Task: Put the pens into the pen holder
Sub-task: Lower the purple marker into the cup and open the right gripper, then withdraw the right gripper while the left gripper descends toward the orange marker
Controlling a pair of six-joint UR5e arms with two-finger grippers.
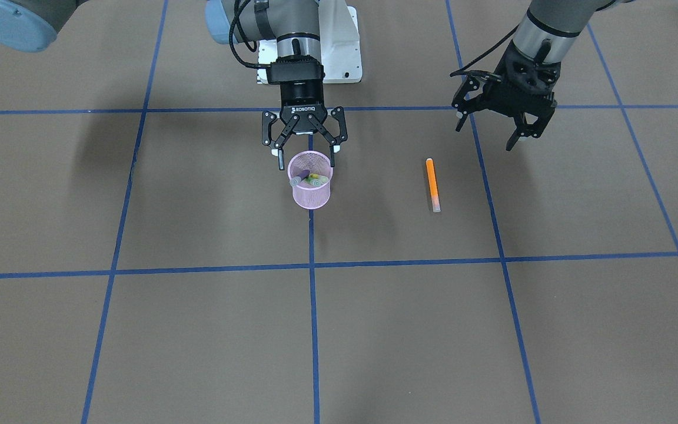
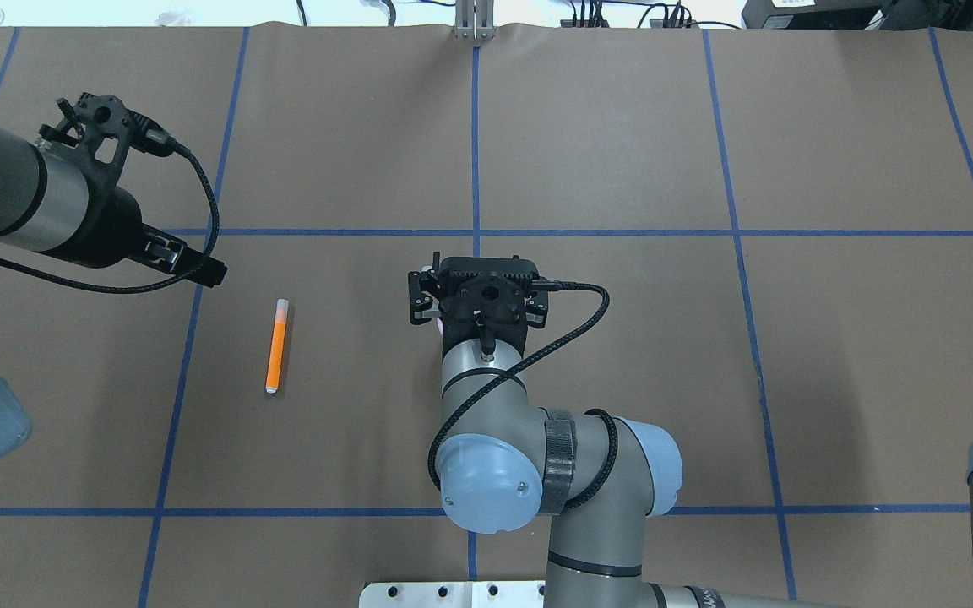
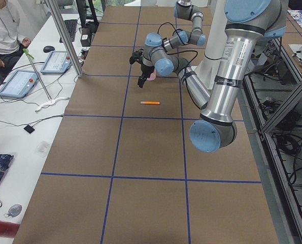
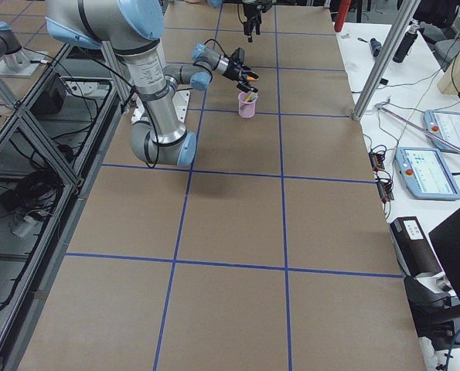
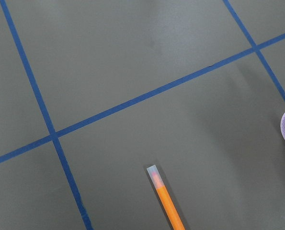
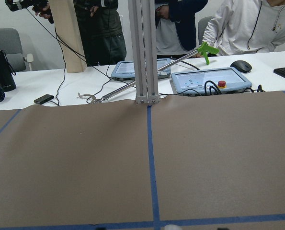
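brown paper table (image 1: 198,330) gridded with blue tape (image 1: 313,330), and beyond its far edge a white desk (image 6: 85,91) with tablets (image 6: 209,80). near the middle, upright pink mesh pen holder (image 1: 311,197), several pens (image 1: 314,178) already leaning inside, green and yellowish bodies plain to see, pale caps up, exact count hard to tell through the mesh. just above its rim, right gripper (image 1: 308,160), fingers spread wide and empty. off toward the robot's left, well apart from the holder, one orange pen (image 1: 432,184) flat on the paper, untouched. near it but clear of it, left gripper (image 1: 492,134) in the air, fingers likewise parted, nothing between them. looks close to finished: most of the set in the cup, only the orange one visibly outstanding. remains to grasp it, carry it across and drop it in.
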